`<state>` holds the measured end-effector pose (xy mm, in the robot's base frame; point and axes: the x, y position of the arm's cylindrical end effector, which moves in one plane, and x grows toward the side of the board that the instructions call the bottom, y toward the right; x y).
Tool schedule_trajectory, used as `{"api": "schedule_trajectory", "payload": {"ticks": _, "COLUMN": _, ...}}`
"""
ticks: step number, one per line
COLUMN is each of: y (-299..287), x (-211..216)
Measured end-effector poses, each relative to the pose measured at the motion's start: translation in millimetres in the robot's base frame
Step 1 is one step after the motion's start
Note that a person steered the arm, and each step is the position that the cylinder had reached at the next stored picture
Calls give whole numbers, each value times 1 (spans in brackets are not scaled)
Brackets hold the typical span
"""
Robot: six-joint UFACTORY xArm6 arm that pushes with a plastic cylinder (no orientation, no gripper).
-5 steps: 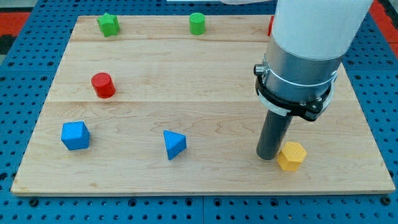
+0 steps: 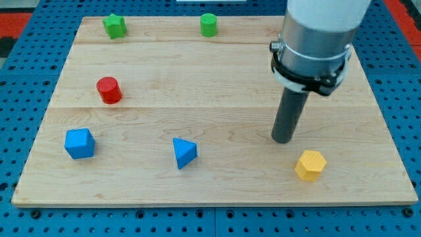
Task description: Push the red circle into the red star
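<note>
The red circle (image 2: pixel 108 89) is a short red cylinder on the left part of the wooden board (image 2: pixel 217 72). The red star does not show; the arm's wide body covers the board's upper right area. My tip (image 2: pixel 283 139) rests on the board right of centre, far to the right of the red circle and just up and left of the yellow hexagon (image 2: pixel 310 164), apart from it.
A green star (image 2: pixel 114 26) and a green cylinder (image 2: pixel 208 24) stand along the view's top edge of the board. A blue cube (image 2: pixel 79 143) sits at lower left and a blue triangle (image 2: pixel 184 152) at lower centre.
My tip has moved up the view, away from the yellow hexagon it stood beside. The hexagon lies about where it was. The other blocks have not moved.
</note>
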<state>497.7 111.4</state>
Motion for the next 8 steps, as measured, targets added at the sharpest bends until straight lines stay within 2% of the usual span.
{"api": "schedule_trajectory", "payload": {"ticks": 2, "y": 10, "x": -49}}
{"api": "schedule_trajectory", "payload": {"ticks": 3, "y": -54, "x": -45}}
{"api": "schedule_trajectory", "payload": {"ticks": 5, "y": -256, "x": -38}}
{"api": "schedule_trajectory", "payload": {"ticks": 6, "y": -328, "x": -56}}
{"api": "schedule_trajectory", "payload": {"ticks": 8, "y": -252, "x": -122}}
